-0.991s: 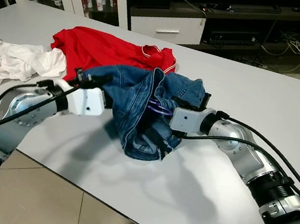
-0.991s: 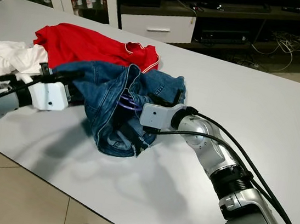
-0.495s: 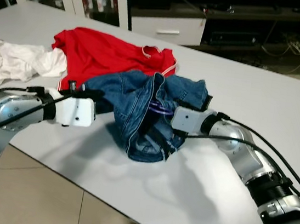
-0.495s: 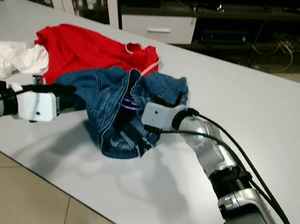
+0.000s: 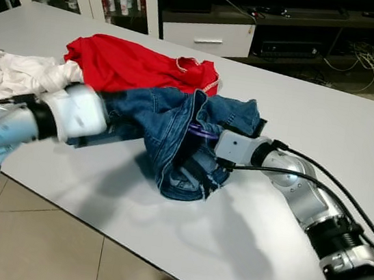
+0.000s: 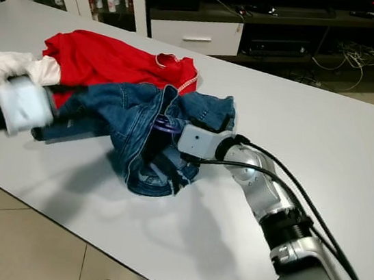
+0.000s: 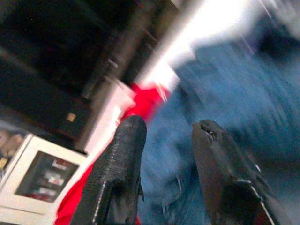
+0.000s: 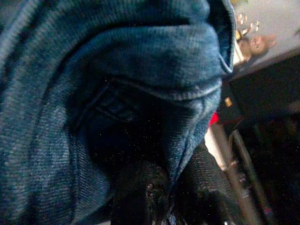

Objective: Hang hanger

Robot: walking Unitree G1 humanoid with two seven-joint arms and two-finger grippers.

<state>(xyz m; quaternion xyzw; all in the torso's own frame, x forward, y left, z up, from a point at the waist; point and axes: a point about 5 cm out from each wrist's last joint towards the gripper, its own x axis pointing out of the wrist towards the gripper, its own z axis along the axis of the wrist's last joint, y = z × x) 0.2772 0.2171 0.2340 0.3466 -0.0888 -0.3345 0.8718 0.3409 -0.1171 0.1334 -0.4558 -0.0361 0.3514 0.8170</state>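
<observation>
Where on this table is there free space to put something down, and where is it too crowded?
Free: the wide table surface beyond the right arm, and the near strip in front of the jeans. Crowded: the far-left side, where the white clothes, red shirt and jeans lie close together, with the left gripper and right gripper at the denim.

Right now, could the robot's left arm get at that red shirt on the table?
Probably yes. The left gripper, fingers apart, hovers over the jeans, and the red shirt lies uncovered just beyond them.
</observation>
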